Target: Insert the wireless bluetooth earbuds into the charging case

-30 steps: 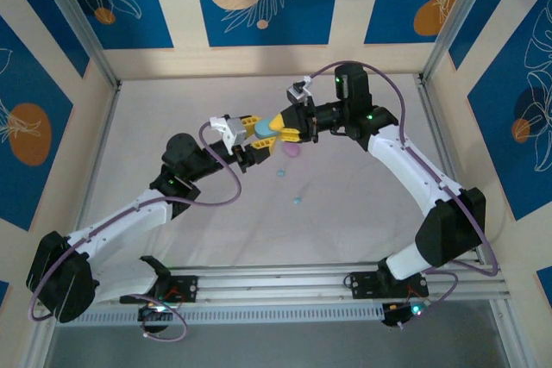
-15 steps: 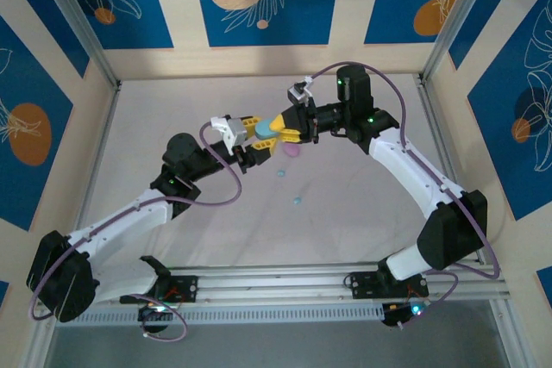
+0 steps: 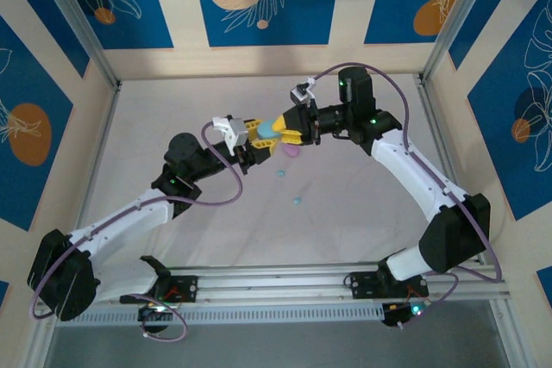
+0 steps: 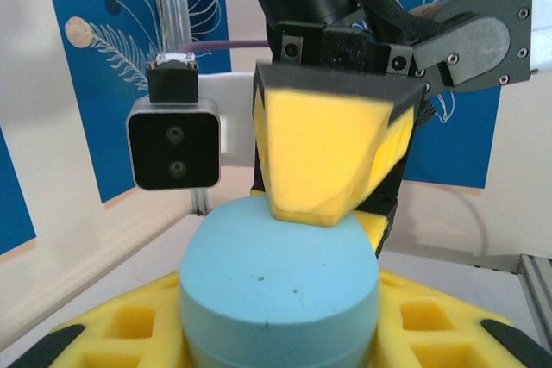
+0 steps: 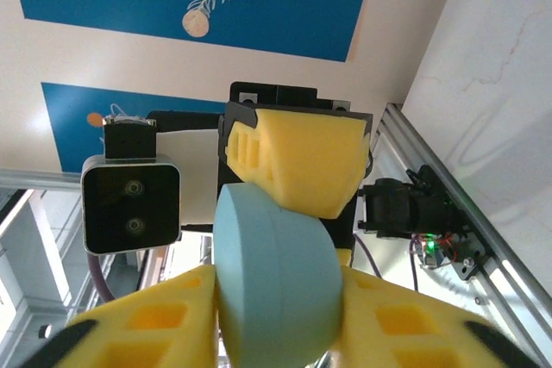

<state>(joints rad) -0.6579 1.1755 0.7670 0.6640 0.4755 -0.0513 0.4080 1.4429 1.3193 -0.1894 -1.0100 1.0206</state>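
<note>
2 light blue earbuds (image 3: pixel 280 173) lie loose on the white table (image 3: pixel 172 109). The nearer earbud (image 3: pixel 297 201) is a little to the right of the farther, and they do not touch. A pink thing (image 3: pixel 293 150) lies on the table just beyond them, partly under the right gripper. It is bigger than the buds, and I cannot tell if it is a bud or a second case.

The light blue charging case (image 3: pixel 269 127) is in the air above the table, between the 2 grippers, which meet nose to nose. In the left wrist view the case sits between the yellow fingers of the left gripper (image 3: pixel 255 134) and touches both, so I judge this gripper is clamped on it. The right gripper (image 3: pixel 290 130) has 1 yellow finger (image 4: pixel 328 152) laid on the top edge of the case and the other finger behind it. Whether it squeezes or only touches, I cannot tell.

In my judgement the task is at an early step. The case looks closed and no bud is picked up. To open the lid and to put in each bud remain.

The seam and hinge of the case are not clear, its inside is not visible, and the buds are too small to show their shape.
</note>
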